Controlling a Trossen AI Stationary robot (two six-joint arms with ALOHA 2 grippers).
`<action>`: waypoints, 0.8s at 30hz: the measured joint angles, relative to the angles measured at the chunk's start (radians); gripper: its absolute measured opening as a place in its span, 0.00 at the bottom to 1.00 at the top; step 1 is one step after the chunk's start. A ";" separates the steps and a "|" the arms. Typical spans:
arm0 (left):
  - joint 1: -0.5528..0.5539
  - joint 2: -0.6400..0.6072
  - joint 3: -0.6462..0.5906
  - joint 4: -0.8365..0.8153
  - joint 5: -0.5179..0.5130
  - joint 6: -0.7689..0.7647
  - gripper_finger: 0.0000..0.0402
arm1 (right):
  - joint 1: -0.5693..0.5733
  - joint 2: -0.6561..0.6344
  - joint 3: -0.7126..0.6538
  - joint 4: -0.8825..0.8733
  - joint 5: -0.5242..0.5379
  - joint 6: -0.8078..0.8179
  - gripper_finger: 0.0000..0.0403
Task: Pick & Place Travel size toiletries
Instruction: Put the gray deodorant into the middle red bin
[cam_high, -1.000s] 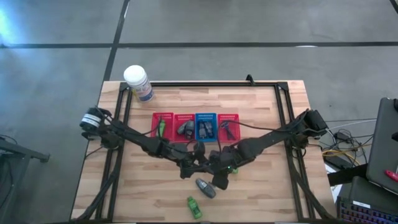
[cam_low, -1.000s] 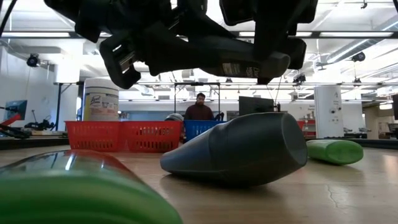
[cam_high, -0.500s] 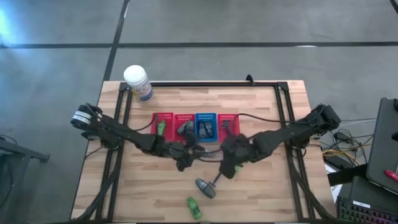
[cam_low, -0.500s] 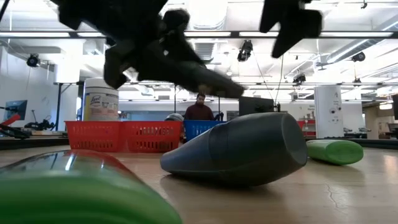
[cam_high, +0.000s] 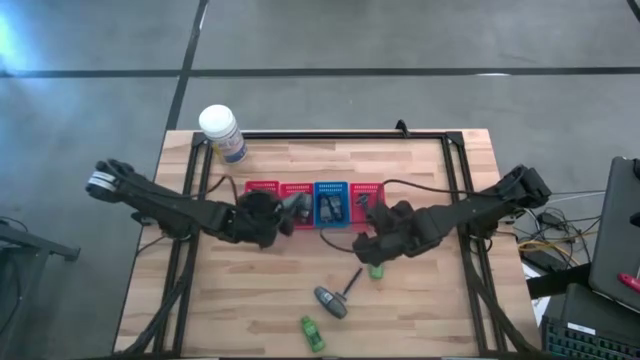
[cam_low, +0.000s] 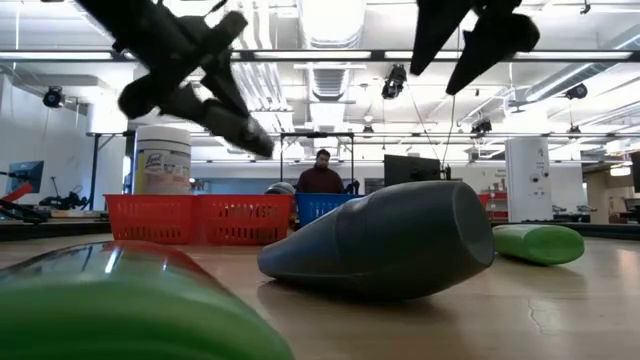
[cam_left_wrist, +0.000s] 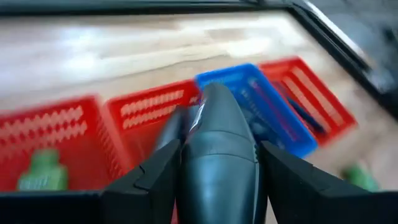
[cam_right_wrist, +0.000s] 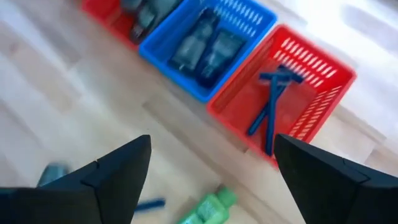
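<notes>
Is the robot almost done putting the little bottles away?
Partly. The four baskets already hold things, like two razors in a red one. The left tool carries a grey tube above the baskets. The right tool is open, holding nothing. A green bottle, a grey tube, a razor and another green bottle lie loose.

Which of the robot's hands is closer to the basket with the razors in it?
The right hand. It hangs open just in front of the razor basket, while the left hand, gripping a grey tube, is over the baskets at the row's other end.
</notes>
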 joint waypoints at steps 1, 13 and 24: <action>0.001 0.009 -0.001 -0.011 -0.016 -0.065 0.50 | -0.005 0.000 -0.002 0.002 0.010 0.009 0.81; 0.088 0.245 0.025 0.000 -0.023 -0.106 0.51 | -0.028 0.000 -0.044 0.006 -0.060 -0.035 0.74; 0.087 0.227 0.071 -0.040 0.097 0.056 0.78 | -0.025 0.000 -0.064 0.211 -0.343 -0.214 0.73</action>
